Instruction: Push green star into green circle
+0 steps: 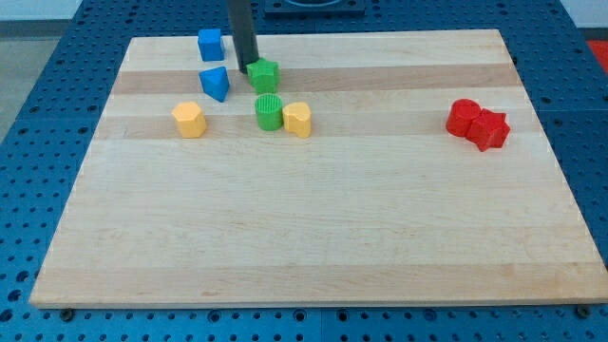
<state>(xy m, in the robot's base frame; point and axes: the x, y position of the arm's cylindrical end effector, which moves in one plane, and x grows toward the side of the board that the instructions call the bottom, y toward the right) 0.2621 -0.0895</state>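
The green star (265, 75) lies near the view's top, left of centre on the wooden board. The green circle (269, 112) stands just below it, a small gap apart. My tip (248, 66) is at the star's upper left edge, touching or almost touching it. The dark rod rises from there out of the view's top.
A blue cube (210, 44) and a blue triangular block (216, 83) lie left of the star. A yellow block (298, 120) touches the green circle's right side. Another yellow block (190, 120) lies further left. Two red blocks (479, 123) sit at the view's right.
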